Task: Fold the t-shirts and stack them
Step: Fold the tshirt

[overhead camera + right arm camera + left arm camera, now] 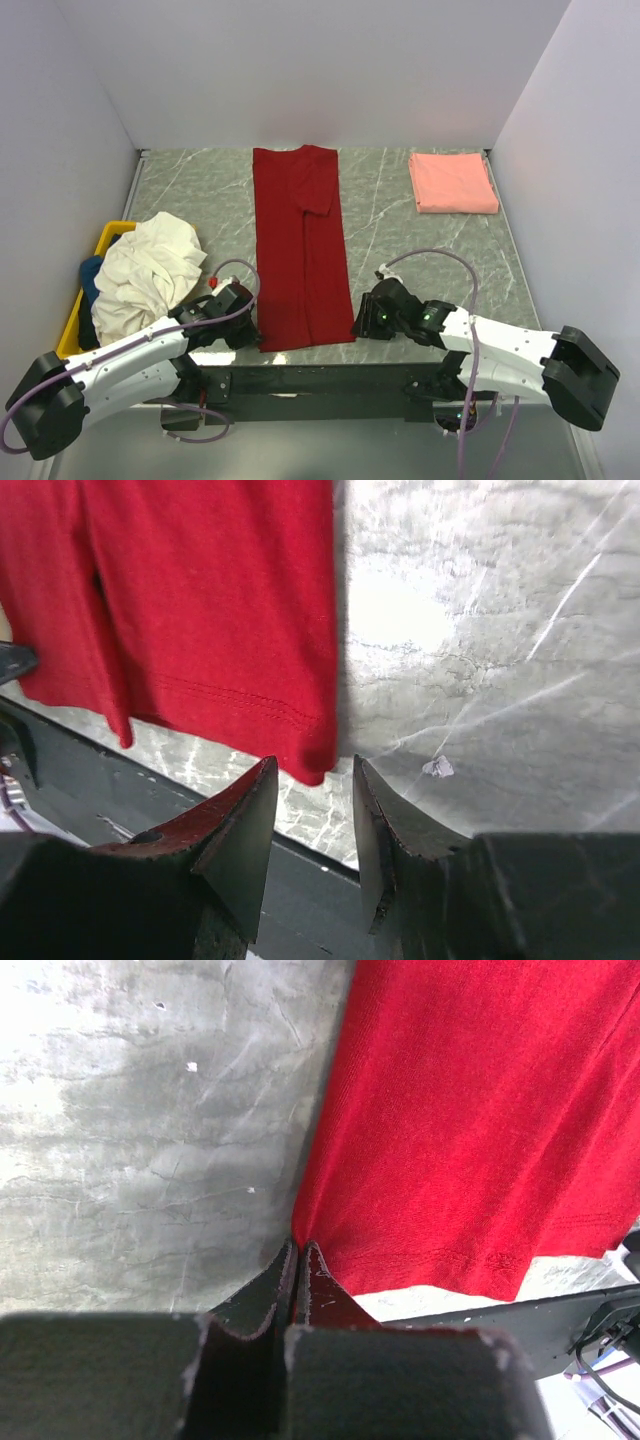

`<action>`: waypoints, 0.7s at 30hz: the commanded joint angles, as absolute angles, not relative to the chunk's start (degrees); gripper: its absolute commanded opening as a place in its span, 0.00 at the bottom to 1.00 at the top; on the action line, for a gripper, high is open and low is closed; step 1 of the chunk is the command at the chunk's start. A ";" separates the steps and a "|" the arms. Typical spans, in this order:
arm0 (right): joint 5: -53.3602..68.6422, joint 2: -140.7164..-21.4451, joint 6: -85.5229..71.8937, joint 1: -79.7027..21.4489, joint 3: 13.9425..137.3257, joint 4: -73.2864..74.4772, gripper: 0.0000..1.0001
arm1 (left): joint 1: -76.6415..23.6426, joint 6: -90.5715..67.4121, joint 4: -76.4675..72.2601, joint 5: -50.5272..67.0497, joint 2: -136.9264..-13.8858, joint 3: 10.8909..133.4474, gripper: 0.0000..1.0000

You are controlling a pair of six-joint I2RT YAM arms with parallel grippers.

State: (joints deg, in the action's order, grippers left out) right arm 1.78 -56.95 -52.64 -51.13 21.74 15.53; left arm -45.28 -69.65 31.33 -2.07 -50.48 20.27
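The dark red t-shirt (300, 250) lies as a long narrow strip down the middle of the table. My left gripper (250, 322) is at its near left corner, jaws shut on the shirt's left edge (420, 1140), fingertips (312, 1260) pinching the cloth. My right gripper (362, 322) is open at the near right corner, the corner of the shirt (200, 610) just in front of and between the fingertips (262, 780). The salmon-pink t-shirt (452, 182) lies folded at the back right. The cream-white t-shirt (148, 270) is heaped over the bin, with a blue one (90, 275) beneath.
A yellow plastic bin (70, 325) stands at the left edge. White walls close in the back and sides. A dark rail (320, 380) runs along the table's near edge, just to the near side of both grippers. A small pale scrap (437, 768) lies on the marbled surface.
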 commanded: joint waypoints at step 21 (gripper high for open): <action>8.52 -56.44 -44.84 -50.80 23.28 18.34 0.03 | -48.16 -68.12 34.54 2.01 -51.42 23.47 0.00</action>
